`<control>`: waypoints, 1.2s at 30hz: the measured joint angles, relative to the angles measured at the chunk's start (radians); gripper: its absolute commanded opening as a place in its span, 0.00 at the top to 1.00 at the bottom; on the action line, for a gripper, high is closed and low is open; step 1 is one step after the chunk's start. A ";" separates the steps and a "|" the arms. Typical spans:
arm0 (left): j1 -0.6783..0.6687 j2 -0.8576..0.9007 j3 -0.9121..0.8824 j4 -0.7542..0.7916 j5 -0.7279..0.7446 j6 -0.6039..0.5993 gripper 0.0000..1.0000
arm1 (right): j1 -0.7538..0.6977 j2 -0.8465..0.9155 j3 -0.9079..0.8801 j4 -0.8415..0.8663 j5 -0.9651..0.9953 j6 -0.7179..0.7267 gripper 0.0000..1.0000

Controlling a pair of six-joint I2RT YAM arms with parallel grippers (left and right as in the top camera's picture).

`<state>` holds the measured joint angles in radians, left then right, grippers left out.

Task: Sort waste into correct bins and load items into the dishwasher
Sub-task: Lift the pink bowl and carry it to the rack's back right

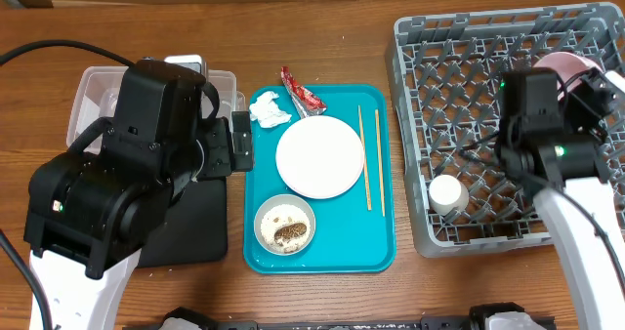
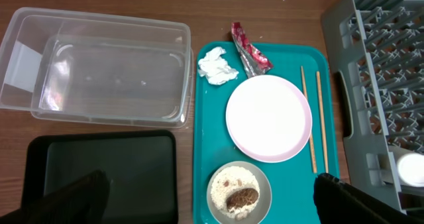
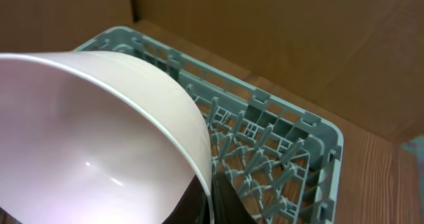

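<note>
The whole desk (image 1: 322,296) is seen straight down from the overhead view, from the clear tub (image 1: 93,91) on the left to the grey rack (image 1: 459,37) on the right. From the left wrist, the same tub, the teal tray (image 2: 205,158) and the rack's near edge are looked down upon from closer in. The right wrist view is set very near a pink bowl (image 3: 79,138), facing across the rack's far corner. Bowl and rack are shared with the overhead view.
</note>
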<state>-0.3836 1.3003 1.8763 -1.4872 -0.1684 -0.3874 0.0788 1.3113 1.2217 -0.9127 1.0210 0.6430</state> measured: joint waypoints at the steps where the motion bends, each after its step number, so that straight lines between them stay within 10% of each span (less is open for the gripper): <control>1: 0.000 -0.002 0.000 0.000 0.001 0.000 0.00 | -0.016 0.025 0.000 0.039 0.008 -0.014 0.96; 17: 0.000 -0.034 0.000 -0.006 0.005 0.000 0.00 | -0.085 0.312 0.000 0.479 0.038 -0.471 0.96; 36: 0.000 -0.034 0.000 0.000 0.019 0.000 0.00 | -0.095 0.454 0.002 0.414 0.117 -0.549 0.96</control>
<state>-0.3836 1.2667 1.8763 -1.4876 -0.1493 -0.3874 -0.0166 1.7649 1.2232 -0.4992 1.1378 0.0937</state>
